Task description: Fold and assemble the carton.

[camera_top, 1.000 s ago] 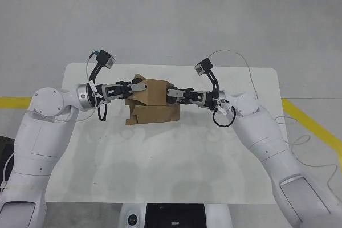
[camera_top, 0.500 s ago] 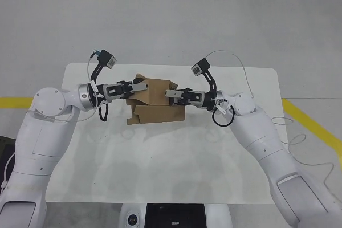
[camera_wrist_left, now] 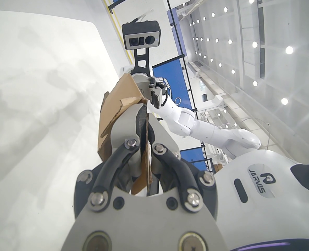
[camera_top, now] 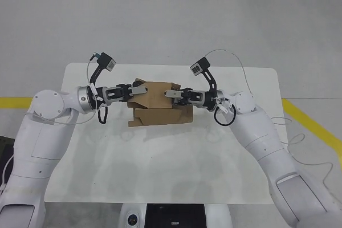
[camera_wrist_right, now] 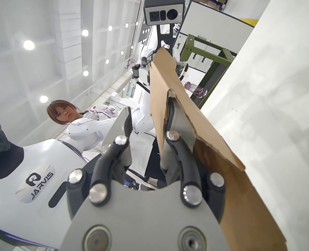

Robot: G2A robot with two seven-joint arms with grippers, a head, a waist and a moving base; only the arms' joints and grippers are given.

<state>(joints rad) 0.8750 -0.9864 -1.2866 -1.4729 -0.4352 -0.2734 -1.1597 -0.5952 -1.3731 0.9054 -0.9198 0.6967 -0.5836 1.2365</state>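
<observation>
The left gripper (camera_top: pixel 140 89) comes in over the left side of the white table (camera_top: pixel 159 171). Its fingers (camera_wrist_left: pixel 123 125) are pinched tight on a thin cardboard edge of the carton (camera_top: pixel 162 109), which the left wrist view shows edge-on. The brown carton lies at the table's far middle, between the two arms. Its long axis runs left to right, with loose folded flaps at its left end and a panel raised on top. Whether it rests on the table I cannot tell. The right gripper (camera_top: pixel 172 93) meets the carton's upper right with its fingers spread: one finger (camera_wrist_right: pixel 180 122) lies against the cardboard under a flap, and the other stands clear of it.
</observation>
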